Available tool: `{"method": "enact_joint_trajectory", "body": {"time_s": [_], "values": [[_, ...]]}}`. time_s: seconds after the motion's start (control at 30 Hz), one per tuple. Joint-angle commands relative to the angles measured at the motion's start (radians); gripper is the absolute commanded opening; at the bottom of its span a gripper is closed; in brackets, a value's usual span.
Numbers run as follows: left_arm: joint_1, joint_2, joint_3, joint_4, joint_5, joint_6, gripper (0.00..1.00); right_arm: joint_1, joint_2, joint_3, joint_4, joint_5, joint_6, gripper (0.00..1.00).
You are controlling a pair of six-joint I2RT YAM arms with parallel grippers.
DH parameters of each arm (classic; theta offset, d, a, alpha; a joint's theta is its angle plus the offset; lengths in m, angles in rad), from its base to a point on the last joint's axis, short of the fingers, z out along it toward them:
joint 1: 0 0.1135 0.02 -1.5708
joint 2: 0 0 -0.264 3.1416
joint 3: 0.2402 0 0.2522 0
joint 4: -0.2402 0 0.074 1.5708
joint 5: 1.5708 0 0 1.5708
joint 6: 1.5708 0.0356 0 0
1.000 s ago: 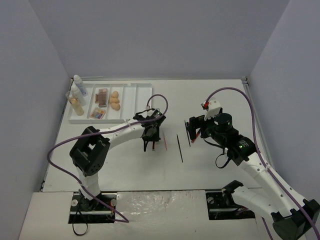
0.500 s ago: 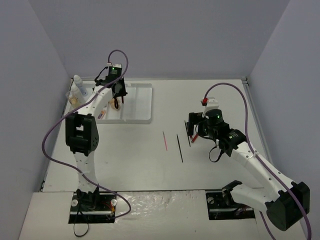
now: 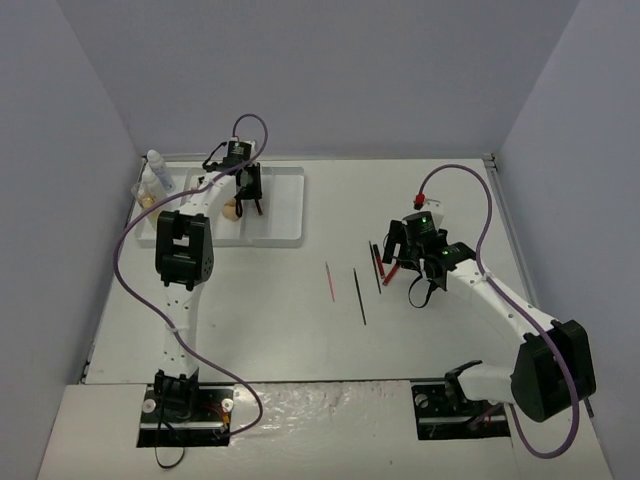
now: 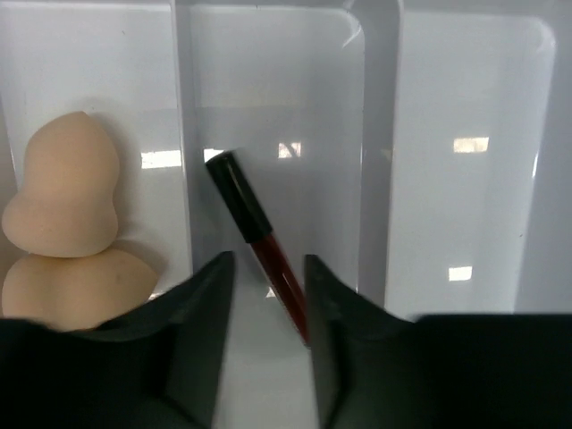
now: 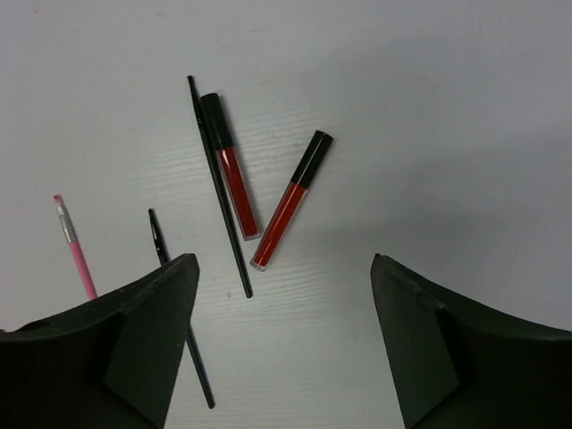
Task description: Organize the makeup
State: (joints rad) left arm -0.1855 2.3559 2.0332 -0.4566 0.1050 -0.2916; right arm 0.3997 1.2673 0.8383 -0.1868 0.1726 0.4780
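Observation:
My left gripper is open over the white tray. A red lip gloss tube with a black cap lies slanted in a middle compartment between the jaws, its lower end against the right finger. Two peach sponges sit in the compartment to the left. My right gripper is wide open and empty above two more red tubes on the table. A thin black pencil, a second black pencil and a pink pencil lie beside them.
White bottles and a tan-filled tube stand at the tray's left end. The tray's right compartment holds nothing. Grey walls close in the table on three sides.
My left arm swung from the table's middle to the tray and now hangs over a middle compartment with the red tube below it. The right gripper came down lower over the table.

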Motion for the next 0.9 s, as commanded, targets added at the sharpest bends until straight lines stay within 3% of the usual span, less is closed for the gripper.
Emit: {"method": "enact_joint_trajectory", "body": {"time_s": [0.0, 0.27, 0.6, 0.87], "values": [[0.011, -0.108, 0.017, 0.083, 0.029, -0.003, 0.43, -0.015, 0.079, 0.032, 0.016, 0.047, 0.115, 0.7], [0.005, -0.252, -0.078, 0.07, 0.055, -0.01, 0.63, -0.024, 0.214, 0.045, 0.033, 0.098, 0.2, 0.64], [-0.074, -0.542, -0.292, 0.053, 0.105, -0.047, 0.65, -0.034, 0.299, 0.03, 0.094, 0.133, 0.267, 0.56], [-0.223, -0.69, -0.499, 0.045, 0.105, -0.062, 0.66, -0.048, 0.39, 0.036, 0.138, 0.147, 0.271, 0.47]]}}
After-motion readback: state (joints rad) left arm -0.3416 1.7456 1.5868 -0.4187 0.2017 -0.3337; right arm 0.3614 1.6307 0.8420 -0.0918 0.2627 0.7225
